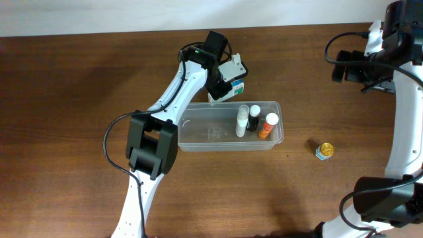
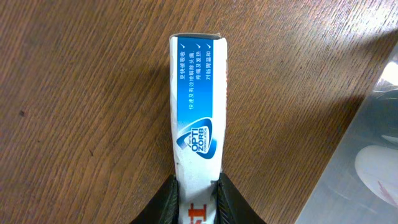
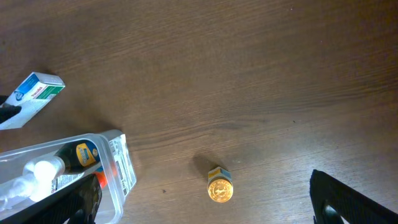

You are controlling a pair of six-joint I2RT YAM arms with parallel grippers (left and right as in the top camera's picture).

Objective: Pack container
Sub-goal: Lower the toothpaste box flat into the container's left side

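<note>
The clear plastic container (image 1: 198,140) lies mid-table with three small bottles (image 1: 254,119) standing at its right end. Just behind its far rim, my left gripper (image 1: 225,82) is shut on a white and blue box (image 1: 234,75). In the left wrist view both fingers (image 2: 168,200) press the sides of the box (image 2: 199,106), which points away over the wood, with the container's corner (image 2: 367,155) at the right. My right gripper (image 1: 345,67) hangs open at the far right. Its view shows its gripper (image 3: 206,211) spread wide above a small gold-capped jar (image 3: 219,186).
The gold-capped jar (image 1: 324,151) sits alone on the wood, right of the container. The right wrist view also catches the container's end (image 3: 121,165) and the box (image 3: 37,93). The left arm's elbow joint (image 1: 151,144) lies against the container's left end.
</note>
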